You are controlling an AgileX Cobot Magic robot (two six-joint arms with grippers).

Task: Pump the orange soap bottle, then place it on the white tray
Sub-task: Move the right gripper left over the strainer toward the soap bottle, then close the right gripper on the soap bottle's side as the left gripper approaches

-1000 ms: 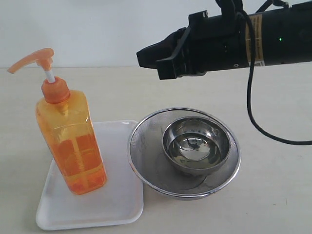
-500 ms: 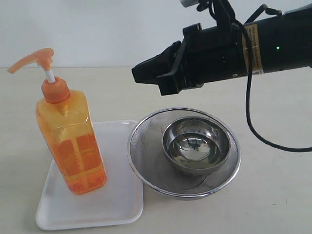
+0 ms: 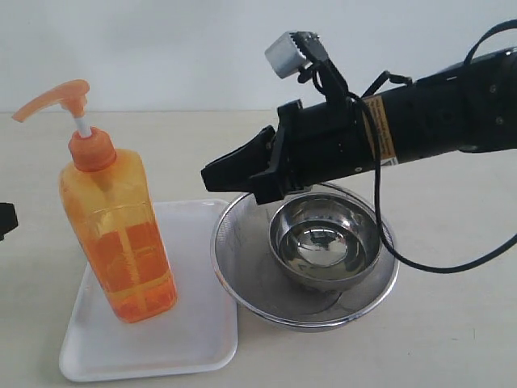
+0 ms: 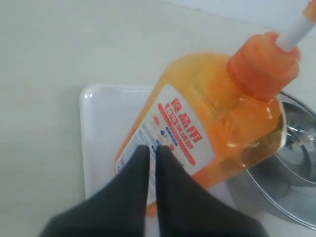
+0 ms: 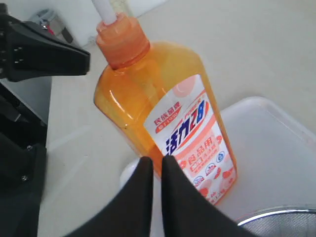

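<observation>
The orange soap bottle [image 3: 117,234] stands upright on the white tray [image 3: 194,339], its pump head up on the white stem. My right gripper [image 3: 208,176] is shut and empty, hanging over the strainer's left rim, a short way right of the bottle and pointing at it. In the right wrist view the bottle [image 5: 168,113] shows its printed label beyond the shut gripper [image 5: 153,163], with the tray [image 5: 276,158] beside it. My left gripper [image 4: 153,150] is shut and empty, apart from the bottle [image 4: 212,128] on the tray [image 4: 106,128]. Only its tip [image 3: 4,220] shows at the exterior view's left edge.
A round steel mesh strainer [image 3: 242,283] holding a steel bowl [image 3: 323,242] sits right of the tray, touching its edge. Its rim shows in the left wrist view [image 4: 291,163] and the right wrist view [image 5: 276,222]. Bare tabletop surrounds them.
My right arm has come down and moved left towards the bottle. The left gripper's tip has appeared at the left edge. The bottle has not moved.
</observation>
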